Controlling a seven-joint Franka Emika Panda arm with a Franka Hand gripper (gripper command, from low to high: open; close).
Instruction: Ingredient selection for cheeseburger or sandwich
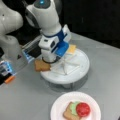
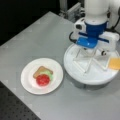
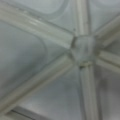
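The sandwich (image 1: 76,111) is seen on a white round plate (image 1: 57,107) at a front view's bottom, on the grey table (image 1: 25,100). It is built of a brown bread slice (image 1: 68,114) at the base, a green lettuce piece (image 1: 73,107) above it, and a red tomato disc (image 1: 83,109) on top. The same stack (image 2: 43,76) is shown in a front view on the plate (image 2: 27,80) at the left, well apart from the arm.

The robot arm (image 1: 48,22) is shown lowered over a white round divided tray (image 1: 82,67), which stands near the plate. The tray (image 2: 75,72) is partitioned by raised ribs meeting at a central hub (image 3: 83,51), shown close up in the wrist view. A yellow cheese square (image 1: 72,49) is seen lying in one compartment, just beside the arm's blue wrist part (image 1: 61,48). In a front view the cheese (image 2: 115,63) lies at the tray's right edge.

The gripper (image 1: 48,61) is held above the tray's middle in a front view. A second brown bread slice (image 1: 41,65) is seen at the tray's left, projecting past the rim. Whether the fingers are clamped on this slice cannot be told, since they are hidden by the wrist housing. In the wrist view the gripper is not seen.

An orange item (image 1: 9,79) lies at the table's left edge.
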